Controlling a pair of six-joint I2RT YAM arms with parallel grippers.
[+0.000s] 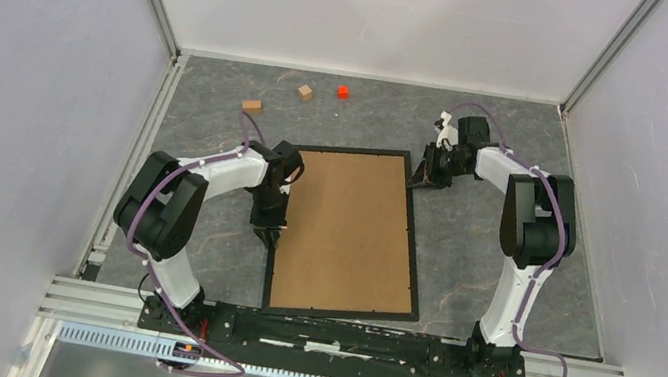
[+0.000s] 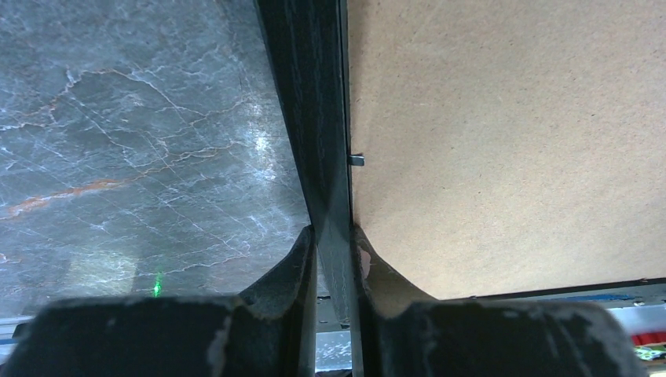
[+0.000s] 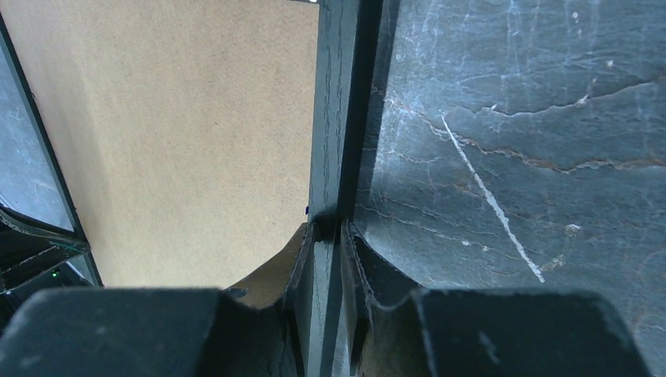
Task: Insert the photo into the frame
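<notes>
Two tools hold one frame (image 1: pixel 413 252) (image 2: pixel 318 118) (image 3: pixel 338 118). It lies flat on the grey marbled worktop (image 1: pixel 474 271) between them, back side up: a thin black rail around a plain brown backing board (image 1: pixel 348 231) (image 2: pixel 503 141) (image 3: pixel 181 133).

The left tool (image 1: pixel 268 231) (image 2: pixel 331 236) is pinched narrow on the frame's left rail, with one finger on the board side and the other on the worktop side. A small metal tab (image 2: pixel 357 159) sits at the rail's inner edge, just ahead of its fingertips.

The right tool (image 1: pixel 425 175) (image 3: pixel 330 228) clamps the opposite rail near the frame's far corner, with board on one side of its fingers and bare worktop on the other.

Well beyond both tools rest a wooden block (image 1: pixel 252 106), a second wooden block (image 1: pixel 305 92) and a red block (image 1: pixel 342 91).
</notes>
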